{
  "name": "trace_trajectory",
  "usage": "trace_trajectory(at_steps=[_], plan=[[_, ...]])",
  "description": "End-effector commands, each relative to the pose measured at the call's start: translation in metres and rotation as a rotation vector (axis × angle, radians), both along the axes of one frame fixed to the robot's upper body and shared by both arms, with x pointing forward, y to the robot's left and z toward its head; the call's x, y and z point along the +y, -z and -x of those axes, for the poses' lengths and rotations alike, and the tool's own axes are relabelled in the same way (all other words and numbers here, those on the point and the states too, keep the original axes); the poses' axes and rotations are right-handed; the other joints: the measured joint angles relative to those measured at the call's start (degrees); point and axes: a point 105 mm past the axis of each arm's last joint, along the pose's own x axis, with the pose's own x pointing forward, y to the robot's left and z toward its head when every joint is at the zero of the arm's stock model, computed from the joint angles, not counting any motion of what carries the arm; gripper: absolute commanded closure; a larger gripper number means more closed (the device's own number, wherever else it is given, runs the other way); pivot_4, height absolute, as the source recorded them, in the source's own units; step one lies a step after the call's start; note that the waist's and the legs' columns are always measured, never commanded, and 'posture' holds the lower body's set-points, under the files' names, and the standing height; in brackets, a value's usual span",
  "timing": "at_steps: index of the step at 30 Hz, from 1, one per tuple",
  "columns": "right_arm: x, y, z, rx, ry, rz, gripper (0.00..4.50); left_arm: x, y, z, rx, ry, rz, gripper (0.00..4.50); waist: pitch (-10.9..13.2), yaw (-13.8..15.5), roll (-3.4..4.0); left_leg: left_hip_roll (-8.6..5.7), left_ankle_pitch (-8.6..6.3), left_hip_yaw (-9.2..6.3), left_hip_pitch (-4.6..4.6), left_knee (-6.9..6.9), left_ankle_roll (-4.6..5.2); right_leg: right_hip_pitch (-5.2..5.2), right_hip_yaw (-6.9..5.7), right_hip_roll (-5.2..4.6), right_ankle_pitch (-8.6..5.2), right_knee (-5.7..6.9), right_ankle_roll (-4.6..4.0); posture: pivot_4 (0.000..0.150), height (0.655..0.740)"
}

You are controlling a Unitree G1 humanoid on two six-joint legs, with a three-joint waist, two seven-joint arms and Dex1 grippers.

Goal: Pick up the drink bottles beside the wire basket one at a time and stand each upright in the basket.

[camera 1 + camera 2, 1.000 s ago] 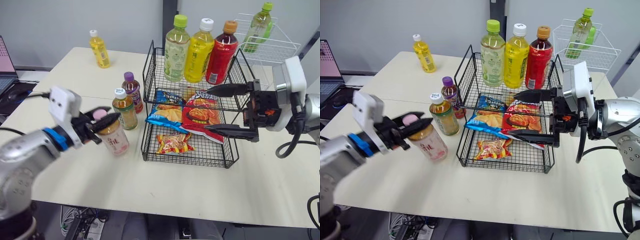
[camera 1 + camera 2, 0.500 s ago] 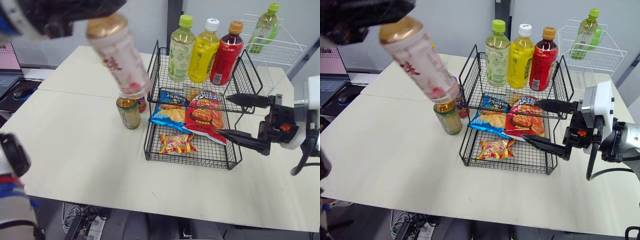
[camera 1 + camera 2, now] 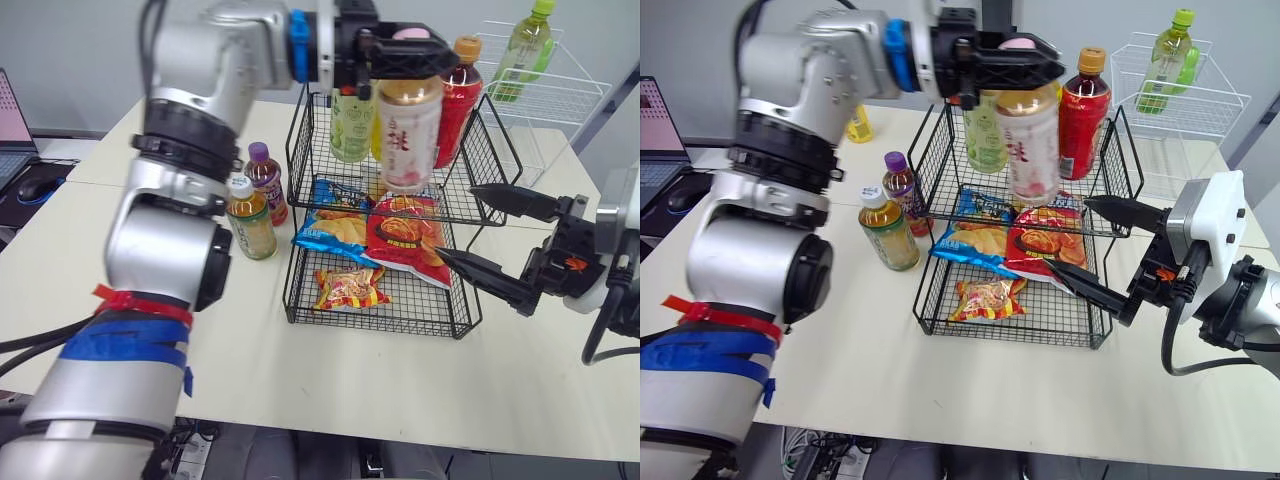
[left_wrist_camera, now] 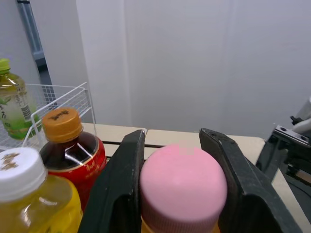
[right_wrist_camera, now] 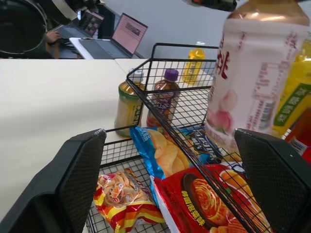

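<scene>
My left gripper point(image 3: 400, 45) is shut on the pink cap point(image 4: 183, 187) of a pale peach drink bottle point(image 3: 408, 130). It holds the bottle upright over the top shelf of the black wire basket point(image 3: 470, 320), in front of the yellow bottle. Whether its base touches the shelf I cannot tell. A green bottle point(image 3: 350, 120) and a red bottle point(image 3: 458, 95) stand on that shelf. A white-capped tea bottle point(image 3: 248, 218) and a purple-capped bottle point(image 3: 265, 180) stand on the table left of the basket. My right gripper point(image 3: 457, 222) is open beside the basket's right end.
Snack bags point(image 3: 400, 235) lie in the basket's lower shelf. A white wire rack point(image 3: 545, 95) with a green bottle point(image 3: 525, 45) stands at the back right. A small yellow bottle point(image 3: 858, 122) stands far back on the table. A laptop point(image 5: 127, 35) sits off to the left.
My left arm has swung the peach bottle from above the table's left side to over the basket's top shelf and turned it upright. The right gripper has stayed open beside the basket.
</scene>
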Motion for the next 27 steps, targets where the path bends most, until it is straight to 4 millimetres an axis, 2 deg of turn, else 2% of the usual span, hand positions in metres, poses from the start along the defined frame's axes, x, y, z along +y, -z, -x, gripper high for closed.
trace_trajectory(at_steps=[1,9,13,15,17,23,27], plan=[[0.001,-0.008,0.005,-0.05,0.028,0.004,0.0,-0.013,-0.019,0.005,-0.098,0.014,0.037,3.11,0.0,-0.2,0.0,0.0,0.0,-0.02,0.0,0.0,0.0,0.0,-0.02,0.0,0.0,0.0,0.01,0.15,0.6736],[-0.004,-0.011,-0.004,-0.103,0.145,0.023,0.0,-0.034,-0.001,-0.005,-0.093,-0.005,-0.006,3.11,0.0,-0.4,0.0,-0.03,0.0,-0.04,0.01,0.0,0.0,0.02,-0.02,0.0,0.0,0.0,0.01,0.15,0.6736],[-0.004,-0.013,-0.006,-0.112,0.163,0.014,0.0,-0.036,0.001,-0.006,-0.077,-0.004,-0.009,3.11,0.0,-0.4,0.0,-0.04,0.0,-0.05,0.0,0.0,0.0,0.03,-0.02,-0.01,0.0,0.0,0.01,0.15,0.6736],[-0.004,-0.013,-0.007,-0.116,0.168,0.011,0.0,-0.035,0.0,-0.005,-0.073,0.005,-0.009,2.4,0.0,-0.4,0.0,-0.04,0.0,-0.06,0.01,0.0,0.0,0.03,-0.02,-0.01,0.0,0.0,0.02,0.15,0.6736],[-0.008,-0.013,-0.007,-0.114,0.175,0.008,0.0,-0.034,-0.001,-0.004,-0.072,0.019,-0.009,1.93,0.0,-0.4,0.0,-0.04,0.0,-0.06,0.01,0.0,0.0,0.03,-0.03,-0.01,0.0,0.0,0.02,0.15,0.6736],[-0.02,-0.012,-0.007,-0.114,0.182,0.004,0.0,-0.026,-0.009,0.0,-0.08,0.036,0.003,0.09,0.0,-0.4,0.0,-0.05,0.0,-0.07,0.0,0.0,0.0,0.04,-0.04,-0.01,-0.01,-0.01,0.03,0.15,0.6736],[-0.023,-0.015,-0.008,-0.127,0.179,-0.001,0.0,-0.015,-0.014,0.002,-0.083,0.047,0.011,0.04,0.0,-0.6,0.0,-0.04,0.0,-0.08,0.04,0.0,0.0,0.04,-0.04,0.0,-0.01,0.02,0.03,0.15,0.6736]])
